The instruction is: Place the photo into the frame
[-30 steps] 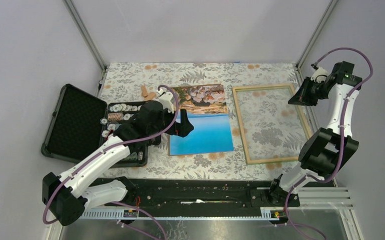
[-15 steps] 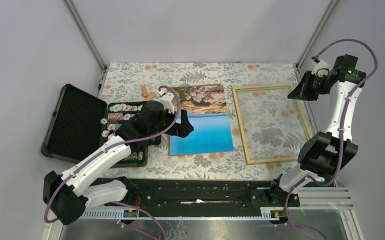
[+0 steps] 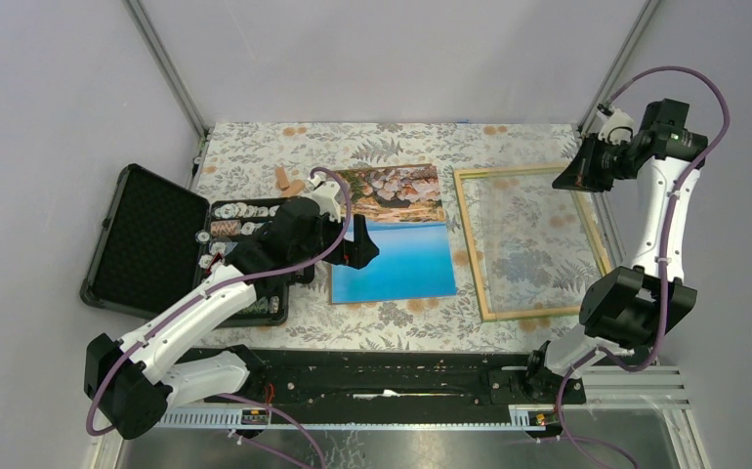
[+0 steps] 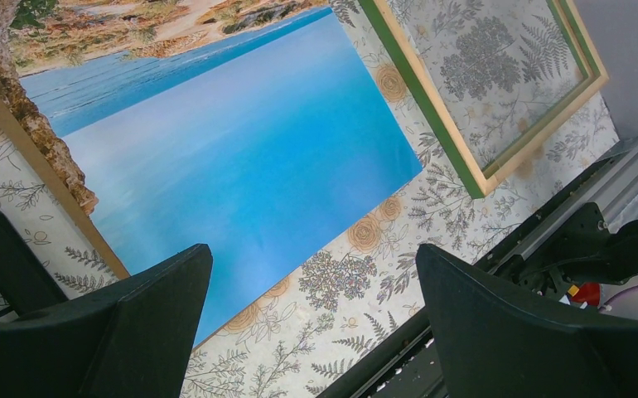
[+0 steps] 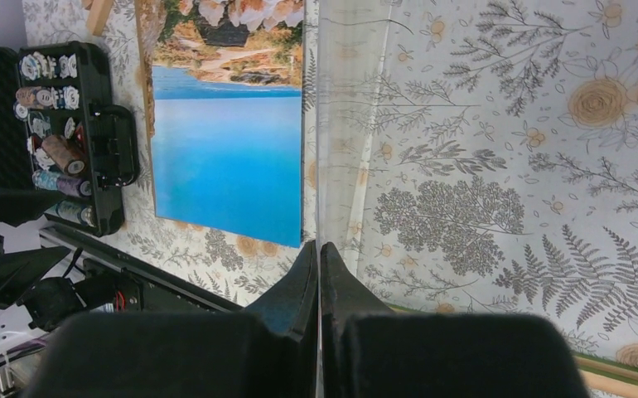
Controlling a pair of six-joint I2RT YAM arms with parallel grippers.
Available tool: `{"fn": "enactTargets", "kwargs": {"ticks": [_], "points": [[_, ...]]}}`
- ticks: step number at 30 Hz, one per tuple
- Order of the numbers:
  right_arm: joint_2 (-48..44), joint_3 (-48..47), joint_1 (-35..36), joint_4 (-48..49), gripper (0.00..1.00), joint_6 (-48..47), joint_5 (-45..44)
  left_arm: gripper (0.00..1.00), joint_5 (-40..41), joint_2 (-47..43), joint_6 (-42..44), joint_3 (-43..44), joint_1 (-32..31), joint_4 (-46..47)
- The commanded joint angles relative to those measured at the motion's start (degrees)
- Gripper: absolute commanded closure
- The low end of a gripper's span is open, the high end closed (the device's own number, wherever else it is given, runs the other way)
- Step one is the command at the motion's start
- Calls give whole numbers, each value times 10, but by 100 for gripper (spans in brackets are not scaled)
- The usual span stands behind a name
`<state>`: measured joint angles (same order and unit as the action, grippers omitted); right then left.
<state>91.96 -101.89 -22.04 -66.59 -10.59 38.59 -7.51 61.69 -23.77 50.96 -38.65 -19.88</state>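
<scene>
Table: floral-patterned cloth table (image 3: pixel 372 147) — it lies under both my grippers and carries everything.
Case: open black hard case of spools and small rolls sits on the outer side of my left gripper, apart from the work; I judge it has no part in this task.
Frame: thin rectangular green-and-light-wood frame (image 3: pixel 470 244) lies flat beneath my right gripper and well to the right of my left one. Its wood side faces up, I judge so it can be loaded from the back.
Pane: thin clear pane (image 3: pixel 528 225) runs from my right fingertips out over the frame. It seems tipped up at my end — I judge it is held to free the opening.
Photo: large rectangular blue sea-and-sky photo (image 3: pixel 396 259) lies picture-up directly below my left gripper, beside the frame and not yet in it.
Board: plain brown backing board (image 4: pixel 46 170) shows as a strip past the photo's edge, below my left finger.
Left gripper (image 3: pixel 360 244): spread wide and empty above the photo's left edge, placed to take that edge.
Right gripper (image 5: pixel 317 249): pressed together, pinching the pane's edge.
</scene>
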Motion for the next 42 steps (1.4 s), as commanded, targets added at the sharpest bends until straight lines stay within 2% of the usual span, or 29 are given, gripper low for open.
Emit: {"fn": "enactTargets", "kwargs": {"ticks": [1,16,25,42], "points": [[-22,-46,19,-9,100,14,16,1,-10,-2,5,-1,5,26],[26,-105,69,-28,100,11,-8,1,-10,-4,6,-3,9,25],[30,-103,72,-36,100,2,-35,1,-15,-2,5,-4,12,25],[35,-92,82,-28,100,3,-23,1,-17,-3,5,-5,15,25]]}}
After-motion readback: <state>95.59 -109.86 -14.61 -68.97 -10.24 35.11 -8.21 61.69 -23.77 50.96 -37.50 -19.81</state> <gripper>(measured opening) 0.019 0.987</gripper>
